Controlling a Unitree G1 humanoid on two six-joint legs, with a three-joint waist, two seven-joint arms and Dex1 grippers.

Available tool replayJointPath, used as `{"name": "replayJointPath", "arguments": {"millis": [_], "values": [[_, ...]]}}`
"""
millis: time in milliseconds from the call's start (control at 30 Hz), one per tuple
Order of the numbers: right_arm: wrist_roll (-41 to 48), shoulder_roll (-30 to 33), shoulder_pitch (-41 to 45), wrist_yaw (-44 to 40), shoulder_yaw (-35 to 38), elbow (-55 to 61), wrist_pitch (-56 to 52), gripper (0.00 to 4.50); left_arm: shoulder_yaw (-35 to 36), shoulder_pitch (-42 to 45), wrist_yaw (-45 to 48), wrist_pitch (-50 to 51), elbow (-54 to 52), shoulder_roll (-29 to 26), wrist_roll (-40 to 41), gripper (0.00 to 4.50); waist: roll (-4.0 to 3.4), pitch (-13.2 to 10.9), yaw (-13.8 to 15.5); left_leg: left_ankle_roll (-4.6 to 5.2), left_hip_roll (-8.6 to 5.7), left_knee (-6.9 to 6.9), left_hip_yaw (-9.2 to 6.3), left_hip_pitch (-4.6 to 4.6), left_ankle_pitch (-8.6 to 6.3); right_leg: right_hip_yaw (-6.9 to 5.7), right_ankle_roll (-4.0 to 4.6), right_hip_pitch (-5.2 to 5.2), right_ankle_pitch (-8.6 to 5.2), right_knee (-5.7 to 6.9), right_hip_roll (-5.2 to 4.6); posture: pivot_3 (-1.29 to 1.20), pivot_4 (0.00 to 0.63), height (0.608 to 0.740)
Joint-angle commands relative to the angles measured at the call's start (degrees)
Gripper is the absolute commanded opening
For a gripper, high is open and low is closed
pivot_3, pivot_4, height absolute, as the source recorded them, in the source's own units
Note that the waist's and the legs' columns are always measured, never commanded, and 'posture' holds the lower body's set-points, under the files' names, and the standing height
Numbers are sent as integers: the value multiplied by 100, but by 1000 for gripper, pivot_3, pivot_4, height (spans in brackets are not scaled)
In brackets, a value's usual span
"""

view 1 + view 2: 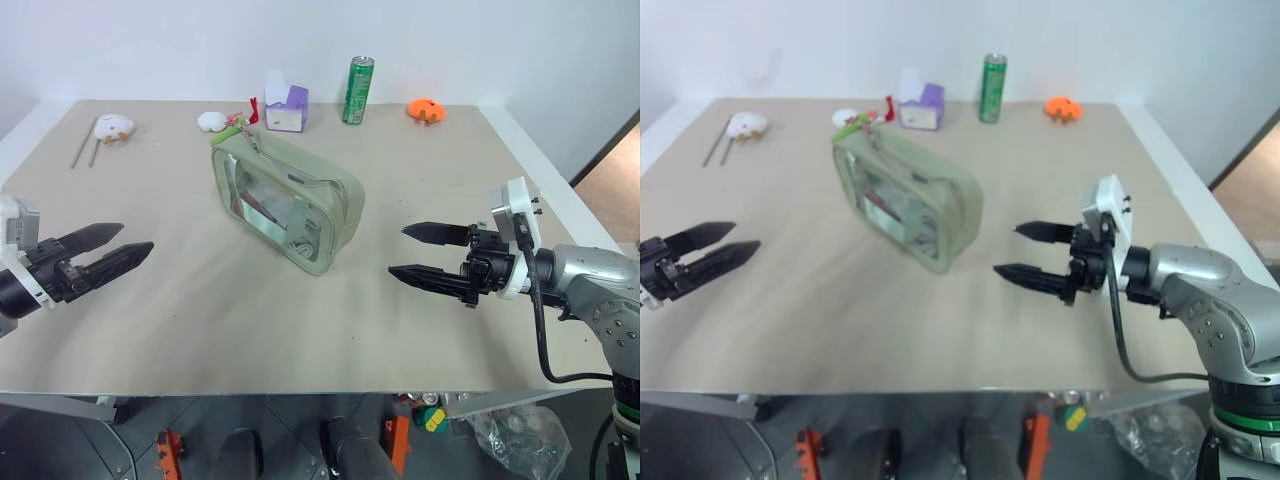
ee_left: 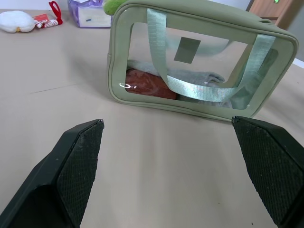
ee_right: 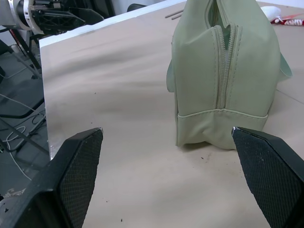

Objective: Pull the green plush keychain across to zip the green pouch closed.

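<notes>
The green pouch (image 1: 286,200) lies on the tan table, set diagonally, with red and white contents behind its clear side (image 2: 190,71). The green plush keychain (image 1: 231,134) sits at the pouch's far end, and its lime edge peeks over the top corner (image 2: 113,5). In the right wrist view the zipper (image 3: 223,66) runs up the near end and gapes at the top. My left gripper (image 1: 136,238) is open, well to the left of the pouch. To the right of the pouch's near end, my right gripper (image 1: 397,250) is open too. Neither touches anything.
Along the back of the table stand a green can (image 1: 357,90), a purple-white box (image 1: 287,108), an orange object (image 1: 425,110) and a small white plush (image 1: 211,121). Another white toy (image 1: 115,126) and two thin rods (image 1: 82,143) lie far left.
</notes>
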State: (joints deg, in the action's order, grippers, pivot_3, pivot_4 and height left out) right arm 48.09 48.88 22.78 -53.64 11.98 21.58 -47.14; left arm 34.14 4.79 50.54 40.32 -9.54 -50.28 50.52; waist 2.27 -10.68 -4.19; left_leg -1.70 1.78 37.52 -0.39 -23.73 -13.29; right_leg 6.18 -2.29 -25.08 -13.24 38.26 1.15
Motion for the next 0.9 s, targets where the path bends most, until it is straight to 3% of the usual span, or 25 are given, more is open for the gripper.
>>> {"name": "replayJointPath", "arguments": {"millis": [33, 300, 533, 900], "values": [[-24, -102, 136, 228, 53, 122, 81, 4500, 99, 98, 11, -34, -41, 6, 66, 4469, 0, 0, 0, 0, 0, 0, 0, 0, 0, 0, 0, 0, 0, 0, 0, 0, 150, 740], [-859, -820, 1143, 998, -911, 165, 339, 4500, -518, 703, 32, -72, -334, 213, 176, 4469, 2, 1, -8, 1, 1, 3, 1, 3, 14, 1, 5, 0, 18, 5, 4, 0, 150, 740], [-1429, -1051, 2066, 848, -1579, 67, 694, 4500, -1036, 1358, 262, -96, -550, 155, 199, 4469, 2, 1, -7, 1, -1, 3, 1, -1, 16, 3, 0, -2, 21, 3, 3, 0, 150, 740], [-2456, -1592, 2379, 492, -2374, -937, 1639, 4500, -1063, 1528, 322, -36, -946, 188, 433, 4469, 2, 1, -15, 2, 0, 3, -6, -4, 17, 0, 5, -4, 23, 5, 7, 0, 150, 740]]}}
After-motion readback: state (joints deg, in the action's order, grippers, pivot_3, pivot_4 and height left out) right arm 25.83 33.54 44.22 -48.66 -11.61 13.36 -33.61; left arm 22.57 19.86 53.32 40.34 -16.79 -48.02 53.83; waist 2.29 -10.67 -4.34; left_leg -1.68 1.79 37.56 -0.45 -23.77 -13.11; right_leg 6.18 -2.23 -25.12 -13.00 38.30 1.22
